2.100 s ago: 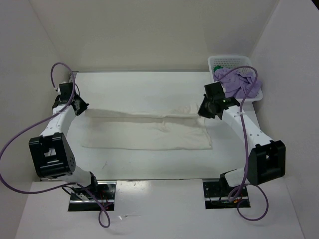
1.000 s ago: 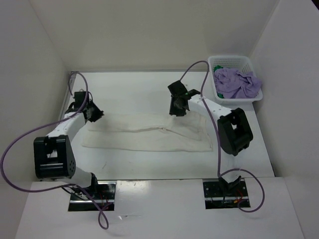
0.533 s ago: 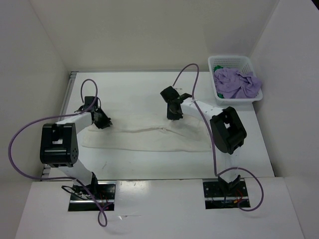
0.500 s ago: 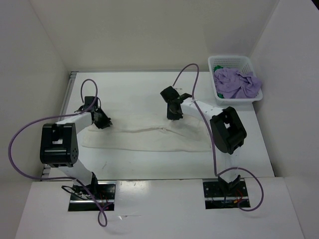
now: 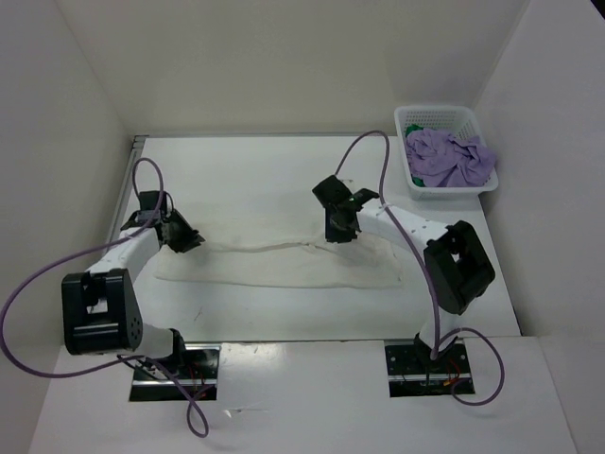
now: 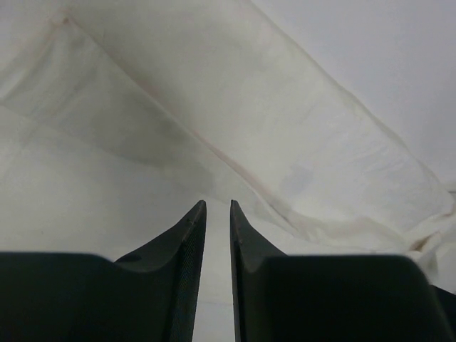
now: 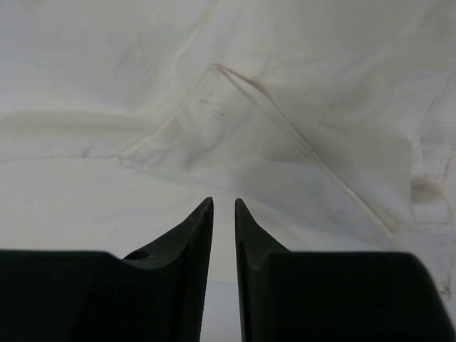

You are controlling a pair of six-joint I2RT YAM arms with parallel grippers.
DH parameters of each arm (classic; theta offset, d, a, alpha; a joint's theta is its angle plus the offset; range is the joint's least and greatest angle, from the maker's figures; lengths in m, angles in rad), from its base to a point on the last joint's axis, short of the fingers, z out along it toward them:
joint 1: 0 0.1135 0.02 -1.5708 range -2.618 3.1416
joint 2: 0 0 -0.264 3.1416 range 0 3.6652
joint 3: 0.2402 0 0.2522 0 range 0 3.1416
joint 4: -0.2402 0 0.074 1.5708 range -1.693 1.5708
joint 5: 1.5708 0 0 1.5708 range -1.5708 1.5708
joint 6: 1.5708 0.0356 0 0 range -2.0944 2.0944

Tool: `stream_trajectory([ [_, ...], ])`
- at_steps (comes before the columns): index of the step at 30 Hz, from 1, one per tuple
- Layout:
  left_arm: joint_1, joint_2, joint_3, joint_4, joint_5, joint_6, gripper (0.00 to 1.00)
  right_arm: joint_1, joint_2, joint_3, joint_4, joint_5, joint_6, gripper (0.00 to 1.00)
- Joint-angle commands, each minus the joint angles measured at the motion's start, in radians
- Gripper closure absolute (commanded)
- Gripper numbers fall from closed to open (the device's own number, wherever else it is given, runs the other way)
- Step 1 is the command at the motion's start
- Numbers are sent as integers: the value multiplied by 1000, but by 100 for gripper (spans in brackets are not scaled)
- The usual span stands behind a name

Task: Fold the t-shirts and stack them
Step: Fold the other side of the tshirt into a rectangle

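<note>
White soft cloth t-shirt lies as a flat band mid-frame, its far edge not held by either gripper.
Light, limp, no stiffness, so grab hems and corners. Left gripper and right gripper are nearly closed, each empty above the cloth.

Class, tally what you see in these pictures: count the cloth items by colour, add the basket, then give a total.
White basket: 1
White t-shirt: 1
Lilac t-shirt: 1
Green cloth: 1 (only a sliver shows)
Total: 4
</note>
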Motion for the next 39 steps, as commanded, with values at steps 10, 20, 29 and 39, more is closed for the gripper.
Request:
stream_trajectory([
  [10,-93,35,121,25,-85,33,74,-10,219,283,0,133,-78,61],
  [20,-118,212,169,47,-129,42,74,-10,286,330,-20,191,-98,60],
  [29,-76,140,38,65,-37,10,74,-10,286,291,-20,185,-98,61],
  [39,-55,-13,-22,15,32,-23,71,-10,138,148,-10,101,-77,87],
])
